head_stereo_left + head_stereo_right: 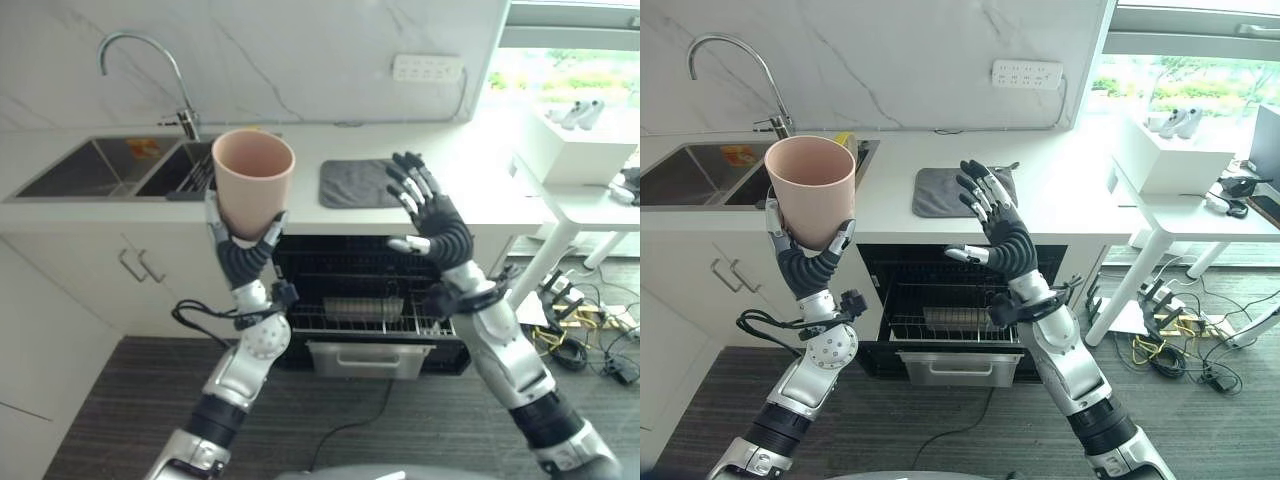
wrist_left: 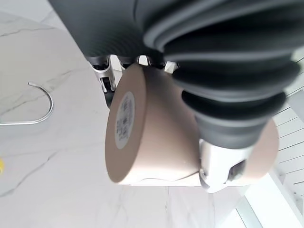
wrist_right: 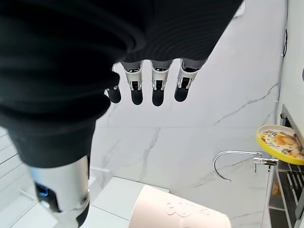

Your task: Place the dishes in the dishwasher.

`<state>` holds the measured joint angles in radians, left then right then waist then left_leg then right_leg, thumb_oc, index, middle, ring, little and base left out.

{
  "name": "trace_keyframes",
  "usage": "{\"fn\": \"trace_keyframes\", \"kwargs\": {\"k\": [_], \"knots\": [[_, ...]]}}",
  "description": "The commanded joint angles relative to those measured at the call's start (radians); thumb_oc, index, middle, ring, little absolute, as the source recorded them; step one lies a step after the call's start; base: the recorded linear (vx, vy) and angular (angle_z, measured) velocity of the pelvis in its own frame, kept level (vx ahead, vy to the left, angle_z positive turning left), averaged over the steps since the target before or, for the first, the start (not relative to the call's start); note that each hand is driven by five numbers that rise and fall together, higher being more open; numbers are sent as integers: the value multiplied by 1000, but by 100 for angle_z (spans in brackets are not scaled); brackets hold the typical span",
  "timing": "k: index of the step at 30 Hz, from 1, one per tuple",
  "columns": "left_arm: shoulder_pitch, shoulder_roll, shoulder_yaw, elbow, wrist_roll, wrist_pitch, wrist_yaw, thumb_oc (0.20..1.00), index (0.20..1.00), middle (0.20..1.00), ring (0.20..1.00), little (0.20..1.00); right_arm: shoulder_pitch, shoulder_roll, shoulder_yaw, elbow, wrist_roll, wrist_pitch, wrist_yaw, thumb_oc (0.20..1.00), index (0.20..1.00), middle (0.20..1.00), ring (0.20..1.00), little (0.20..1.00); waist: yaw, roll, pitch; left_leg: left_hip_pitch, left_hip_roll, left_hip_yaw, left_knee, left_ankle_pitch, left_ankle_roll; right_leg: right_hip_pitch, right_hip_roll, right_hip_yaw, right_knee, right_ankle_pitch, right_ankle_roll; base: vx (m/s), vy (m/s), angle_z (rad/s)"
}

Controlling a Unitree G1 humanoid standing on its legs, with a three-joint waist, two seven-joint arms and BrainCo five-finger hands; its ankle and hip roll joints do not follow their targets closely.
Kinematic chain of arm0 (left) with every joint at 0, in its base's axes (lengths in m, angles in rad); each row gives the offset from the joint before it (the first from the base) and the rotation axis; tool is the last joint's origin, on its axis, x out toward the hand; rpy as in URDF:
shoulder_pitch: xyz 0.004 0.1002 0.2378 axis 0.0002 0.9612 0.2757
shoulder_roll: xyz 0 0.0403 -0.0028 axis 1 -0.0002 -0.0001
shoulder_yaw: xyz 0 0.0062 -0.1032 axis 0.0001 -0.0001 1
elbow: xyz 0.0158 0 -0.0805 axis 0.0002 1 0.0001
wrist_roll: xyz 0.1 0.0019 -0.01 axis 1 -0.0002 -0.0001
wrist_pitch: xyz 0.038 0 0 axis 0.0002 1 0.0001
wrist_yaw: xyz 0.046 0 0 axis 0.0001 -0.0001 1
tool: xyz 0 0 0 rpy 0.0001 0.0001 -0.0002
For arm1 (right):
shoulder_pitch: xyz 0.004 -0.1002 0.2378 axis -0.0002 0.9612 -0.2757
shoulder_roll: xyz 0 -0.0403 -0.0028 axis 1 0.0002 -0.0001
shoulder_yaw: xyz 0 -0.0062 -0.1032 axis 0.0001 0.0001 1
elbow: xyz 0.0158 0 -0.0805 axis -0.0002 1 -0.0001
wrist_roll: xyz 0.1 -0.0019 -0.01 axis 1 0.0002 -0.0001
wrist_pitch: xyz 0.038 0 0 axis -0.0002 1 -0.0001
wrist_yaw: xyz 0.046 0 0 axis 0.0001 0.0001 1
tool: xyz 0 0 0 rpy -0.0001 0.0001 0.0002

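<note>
My left hand (image 1: 243, 255) is nearest, raised in front of me at about ten o'clock, fingers and thumb curled round the lower half of a pink cup (image 1: 252, 180). The cup is upright, mouth up, held in the air above the counter (image 1: 300, 215) edge. My right hand (image 1: 432, 215) is up at about one o'clock, fingers spread straight, holding nothing.

I judge the cup light and stiff, probably plastic or glazed ware, smooth enough to slip. It tapers toward its base, so my hold on that narrower part seems sound.

Below, toward six o'clock, the dishwasher (image 1: 370, 300) stands open with its wire rack (image 1: 365, 312) showing. The sink (image 1: 100, 168) and tap (image 1: 150, 75) lie at eleven o'clock, a grey mat (image 1: 355, 185) at twelve.
</note>
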<state>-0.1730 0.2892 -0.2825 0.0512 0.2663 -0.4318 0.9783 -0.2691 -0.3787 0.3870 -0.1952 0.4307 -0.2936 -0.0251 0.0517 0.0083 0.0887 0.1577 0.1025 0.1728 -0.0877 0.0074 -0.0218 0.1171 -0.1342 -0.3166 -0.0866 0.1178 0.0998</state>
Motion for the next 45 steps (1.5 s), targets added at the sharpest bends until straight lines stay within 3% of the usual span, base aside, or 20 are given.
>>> {"fn": "trace_keyframes", "kwargs": {"k": [1,8,17,23,35,45], "knots": [[-135,40,-48,16,72,-12,22,200,200,200,200,200,-102,37,-14,1,-3,0,-10,1000,1000,1000,1000,1000,13,-35,9,5,-6,6,60,-108,-63,53,-57,30,70,-179,68,0,0,0],[-151,47,-77,56,126,-50,36,200,200,200,200,200,-196,53,20,27,72,79,-20,1000,1000,1000,1000,1000,36,-40,6,5,-7,-4,53,-104,-64,59,-59,20,70,-179,67,26,-7,11],[-179,47,-116,62,155,-42,30,200,200,200,200,200,-267,75,46,45,100,140,-24,1000,1000,1000,1000,1000,49,-41,5,7,-9,-11,49,-104,-62,62,-59,19,73,-180,65,4,0,0],[-201,55,-143,68,204,-43,53,200,200,200,200,200,-306,98,79,63,211,216,-5,1000,1000,1000,1000,1000,56,-43,6,7,-11,-13,54,-105,-61,65,-59,19,73,-181,62,23,1,1],[-214,41,-209,79,181,-37,23,200,200,200,200,200,-393,145,125,100,231,288,8,1000,1000,1000,1000,1000,81,-51,10,1,-20,-25,70,-114,-56,68,-61,10,76,-181,58,13,0,5],[-204,36,-221,97,165,-36,22,200,200,200,200,200,-423,139,120,87,201,271,-32,1000,1000,1000,1000,1000,90,-55,16,-1,-23,-27,72,-116,-53,67,-63,5,79,-178,59,0,0,0]]}}
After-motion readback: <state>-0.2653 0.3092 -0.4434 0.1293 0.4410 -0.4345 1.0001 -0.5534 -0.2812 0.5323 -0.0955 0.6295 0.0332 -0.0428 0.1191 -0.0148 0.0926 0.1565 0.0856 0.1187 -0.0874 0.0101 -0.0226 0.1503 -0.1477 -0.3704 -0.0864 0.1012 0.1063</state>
